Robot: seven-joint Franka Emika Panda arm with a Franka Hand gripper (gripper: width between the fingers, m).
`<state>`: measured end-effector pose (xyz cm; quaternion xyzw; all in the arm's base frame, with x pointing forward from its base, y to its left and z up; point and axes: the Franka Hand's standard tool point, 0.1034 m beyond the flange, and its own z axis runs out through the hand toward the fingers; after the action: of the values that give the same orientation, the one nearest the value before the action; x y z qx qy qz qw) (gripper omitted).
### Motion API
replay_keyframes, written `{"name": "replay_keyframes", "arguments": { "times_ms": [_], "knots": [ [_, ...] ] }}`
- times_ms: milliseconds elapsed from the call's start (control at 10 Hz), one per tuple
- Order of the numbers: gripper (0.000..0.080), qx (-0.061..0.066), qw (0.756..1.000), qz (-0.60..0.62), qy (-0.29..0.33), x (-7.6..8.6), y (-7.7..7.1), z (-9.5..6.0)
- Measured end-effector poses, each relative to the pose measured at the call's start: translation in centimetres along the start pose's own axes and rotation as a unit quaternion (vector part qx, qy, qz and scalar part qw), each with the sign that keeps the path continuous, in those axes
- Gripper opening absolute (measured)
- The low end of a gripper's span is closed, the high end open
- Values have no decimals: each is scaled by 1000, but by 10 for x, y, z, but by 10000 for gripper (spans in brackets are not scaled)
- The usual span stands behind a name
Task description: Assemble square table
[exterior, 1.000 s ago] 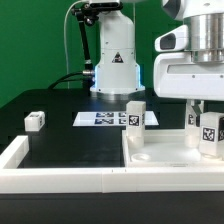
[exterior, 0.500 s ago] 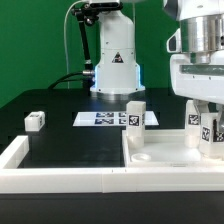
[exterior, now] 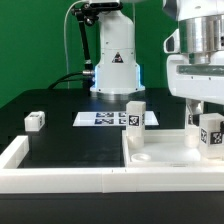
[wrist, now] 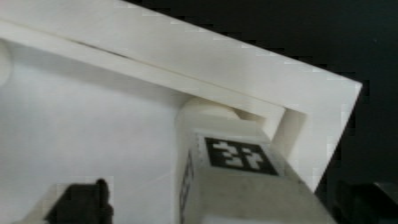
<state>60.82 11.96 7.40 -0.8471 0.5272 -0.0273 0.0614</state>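
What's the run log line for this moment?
tool: open, over first leg | first leg: upright near tabletop corner, not gripped | second leg: upright on tabletop | third leg: loose on table

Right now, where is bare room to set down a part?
Free: black surface between the small white leg block, the marker board and the front white rail. Crowded: white square tabletop panel, under the end effector.

Tabletop flat; far leg, near leg upright; loose leg apart.
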Motion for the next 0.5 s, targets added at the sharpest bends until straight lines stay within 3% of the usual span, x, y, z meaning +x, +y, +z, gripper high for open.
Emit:
{"name": "replay_keyframes", "arguments": {
  "times_ms": [300, 500],
  "knots": [
    [648, -2, 984, -176, 0, 3, 1, 2],
    [649, -13, 954, -299, 1, 2, 1, 2]
  ]
}}
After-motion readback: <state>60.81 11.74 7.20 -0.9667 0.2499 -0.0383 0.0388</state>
